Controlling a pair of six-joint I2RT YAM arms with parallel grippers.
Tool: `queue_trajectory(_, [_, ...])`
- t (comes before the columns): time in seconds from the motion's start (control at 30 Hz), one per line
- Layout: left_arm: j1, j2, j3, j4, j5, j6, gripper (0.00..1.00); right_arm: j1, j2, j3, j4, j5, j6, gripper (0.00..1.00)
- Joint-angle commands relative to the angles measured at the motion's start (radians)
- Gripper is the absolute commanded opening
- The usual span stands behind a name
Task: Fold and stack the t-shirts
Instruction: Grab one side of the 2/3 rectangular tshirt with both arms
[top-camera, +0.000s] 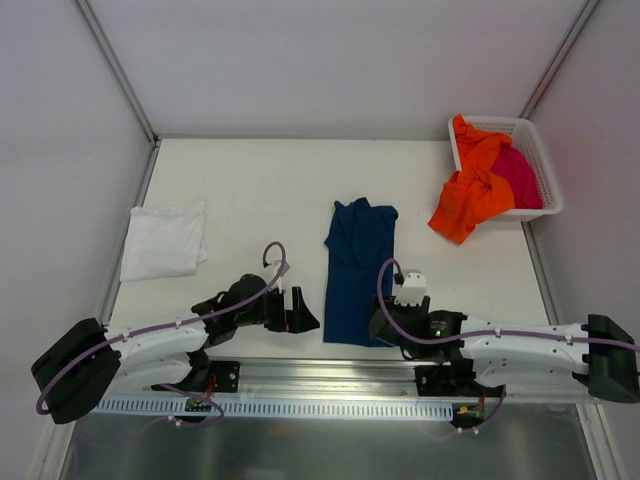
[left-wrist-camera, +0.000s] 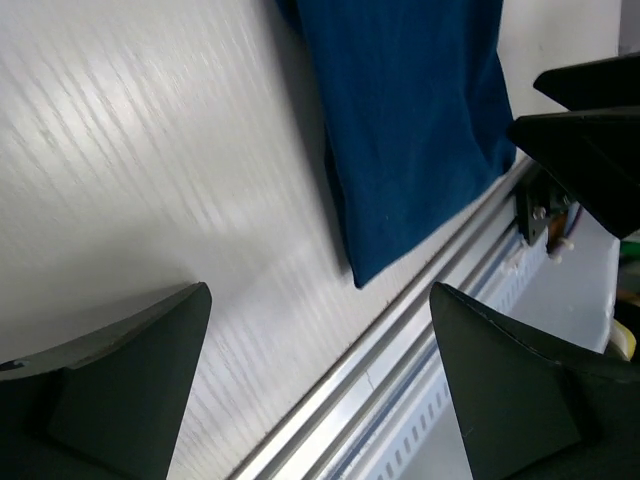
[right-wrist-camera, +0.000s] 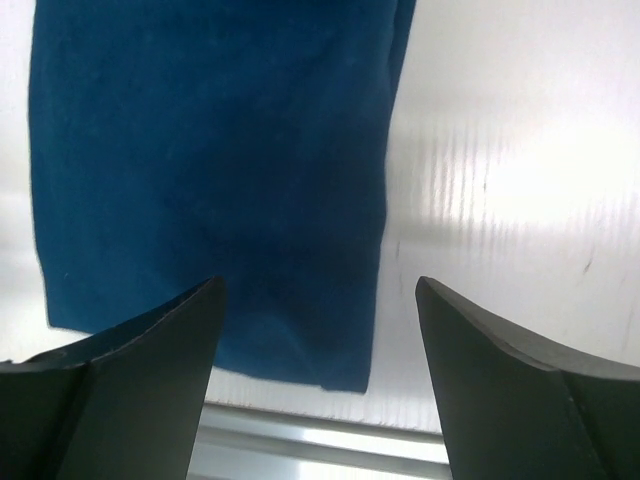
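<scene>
A navy blue t-shirt (top-camera: 358, 268) lies folded into a long narrow strip at the table's middle, its near end close to the front edge. My left gripper (top-camera: 302, 312) stands open just left of that near end, apart from the cloth. My right gripper (top-camera: 384, 322) stands open at the strip's near right corner. In the left wrist view, nothing sits between my gripper's (left-wrist-camera: 320, 288) fingers, and the navy shirt (left-wrist-camera: 410, 120) lies ahead. In the right wrist view, the navy shirt's (right-wrist-camera: 210, 170) hem lies below my open gripper (right-wrist-camera: 320, 280). A folded white t-shirt (top-camera: 163, 241) rests far left.
A white lattice basket (top-camera: 540, 160) stands at the back right, with an orange t-shirt (top-camera: 472, 190) spilling over its rim and a magenta one (top-camera: 520, 178) inside. An aluminium rail (top-camera: 330, 375) runs along the table's near edge. Walls close in on the table's left, right and far sides.
</scene>
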Motion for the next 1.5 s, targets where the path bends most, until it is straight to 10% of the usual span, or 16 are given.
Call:
queue_trajectory(0.0, [-0.033, -0.018, -0.059, 0.214, 0.100, -0.076, 0.93, 0.091, 0.000, -0.003, -0.077, 0.088, 0.215, 0.81])
queue_trajectory(0.5, [-0.159, 0.455, -0.155, 0.845, 0.169, -0.231, 0.91, 0.411, 0.170, 0.098, -0.413, 0.193, 0.718, 0.85])
queue_trajectory(0.7, [-0.177, 0.643, -0.167, 1.074, 0.151, -0.274, 0.86, 0.440, 0.227, 0.059, -0.303, 0.199, 0.778, 0.89])
queue_trajectory(1.47, [-0.216, 0.523, -0.006, 0.551, 0.025, -0.144, 0.79, 0.440, 0.141, -0.133, -0.150, 0.228, 0.843, 0.74])
